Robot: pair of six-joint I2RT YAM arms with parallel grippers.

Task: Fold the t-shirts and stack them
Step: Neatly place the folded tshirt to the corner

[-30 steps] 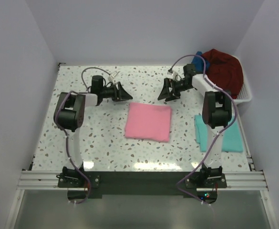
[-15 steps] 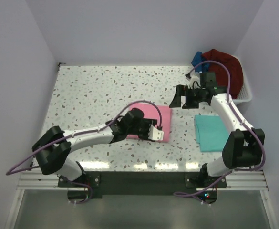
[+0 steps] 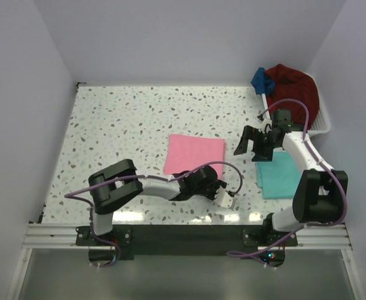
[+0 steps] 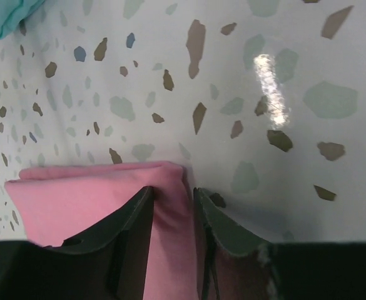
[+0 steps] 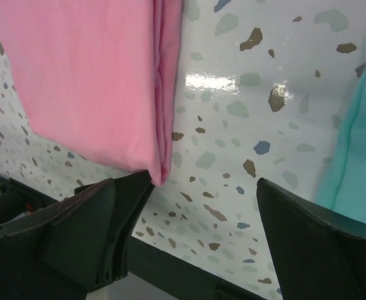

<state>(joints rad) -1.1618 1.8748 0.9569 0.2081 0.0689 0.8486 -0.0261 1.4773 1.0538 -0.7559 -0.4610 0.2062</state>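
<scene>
- Left gripper (image 4: 170, 209): has come forward from mid-shirt to the near right corner of the pink t-shirt (image 3: 195, 155), which lies folded at table centre; closing on its edge
- Right gripper (image 3: 252, 145): drawn nearer, jaws spread wide, beside the teal t-shirt (image 3: 286, 181)
- Teal t-shirt: far edge covered by the right arm

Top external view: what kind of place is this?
Probably a robot test cell, not a home: plain walls enclose a speckled table, with a metal mounting rail at its near edge.

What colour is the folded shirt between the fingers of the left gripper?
Plain pink, with no pattern. The shirt shows best in the top external view.
</scene>
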